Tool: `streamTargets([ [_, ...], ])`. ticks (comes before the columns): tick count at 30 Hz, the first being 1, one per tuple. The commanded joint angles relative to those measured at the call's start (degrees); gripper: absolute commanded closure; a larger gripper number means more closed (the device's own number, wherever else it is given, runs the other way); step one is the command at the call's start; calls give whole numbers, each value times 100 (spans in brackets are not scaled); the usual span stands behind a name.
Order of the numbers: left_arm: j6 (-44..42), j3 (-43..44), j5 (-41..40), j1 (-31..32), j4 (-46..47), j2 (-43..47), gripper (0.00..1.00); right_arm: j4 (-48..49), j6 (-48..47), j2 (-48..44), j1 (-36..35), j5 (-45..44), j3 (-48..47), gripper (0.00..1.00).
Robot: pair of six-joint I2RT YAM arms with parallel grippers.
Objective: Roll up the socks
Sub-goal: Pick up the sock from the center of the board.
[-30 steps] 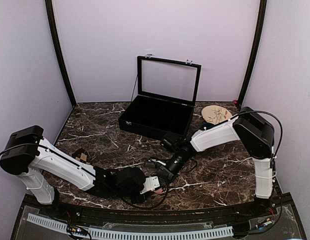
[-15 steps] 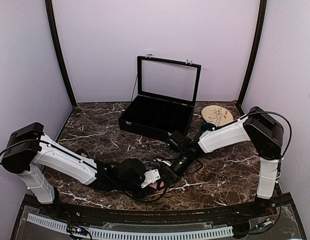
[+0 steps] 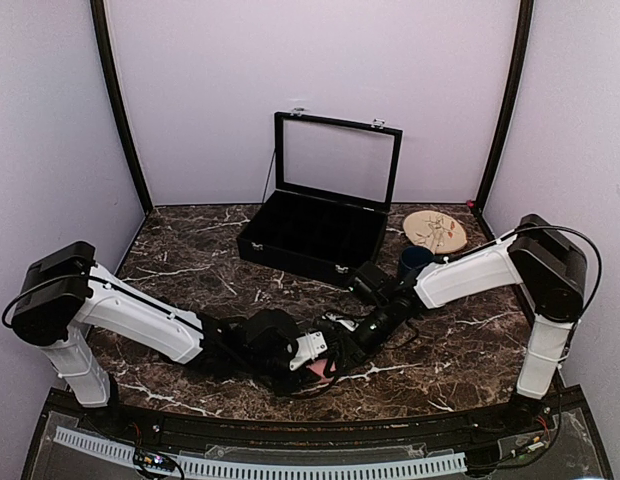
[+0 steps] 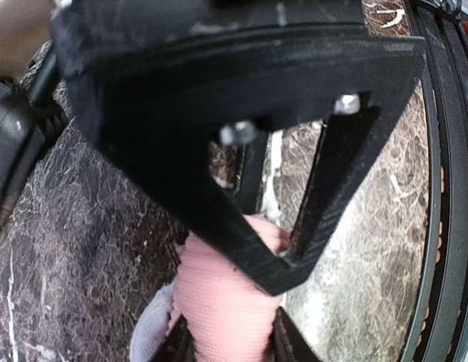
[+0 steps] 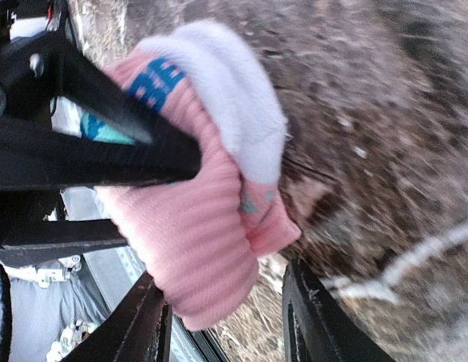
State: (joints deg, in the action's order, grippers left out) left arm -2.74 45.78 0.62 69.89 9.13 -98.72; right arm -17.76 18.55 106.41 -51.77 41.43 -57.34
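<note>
A rolled pink sock [image 5: 196,226], with a white toe and a teal patch, sits low near the table's front edge [image 3: 316,372]. My left gripper [image 4: 230,335] is shut on the pink sock [image 4: 219,294], one finger pressed against each side of the bundle. My right gripper [image 5: 226,313] is open. The lower end of the roll hangs between its fingers, resting near the left one, with a gap to the right finger [image 5: 309,324]. In the top view the left gripper [image 3: 308,362] and the right gripper [image 3: 340,352] meet over the sock.
A black case [image 3: 315,235] with its lid raised stands at the back centre. A round wooden disc [image 3: 434,231] and a dark blue cup [image 3: 414,262] sit at the back right. The table's front edge runs just below the grippers.
My right gripper has opened and let go of the pink sock. Both arms have shifted a little to the right. The left gripper keeps its hold.
</note>
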Motion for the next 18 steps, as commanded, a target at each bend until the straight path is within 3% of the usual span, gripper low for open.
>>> streamTargets([
  [1,219,-219,792,65,-1373,-703,76,116,261,-333,183,-774,196,54],
  [18,722,-402,1914,-443,-987,-571,100,332,786,-1036,501,-1490,730,54],
])
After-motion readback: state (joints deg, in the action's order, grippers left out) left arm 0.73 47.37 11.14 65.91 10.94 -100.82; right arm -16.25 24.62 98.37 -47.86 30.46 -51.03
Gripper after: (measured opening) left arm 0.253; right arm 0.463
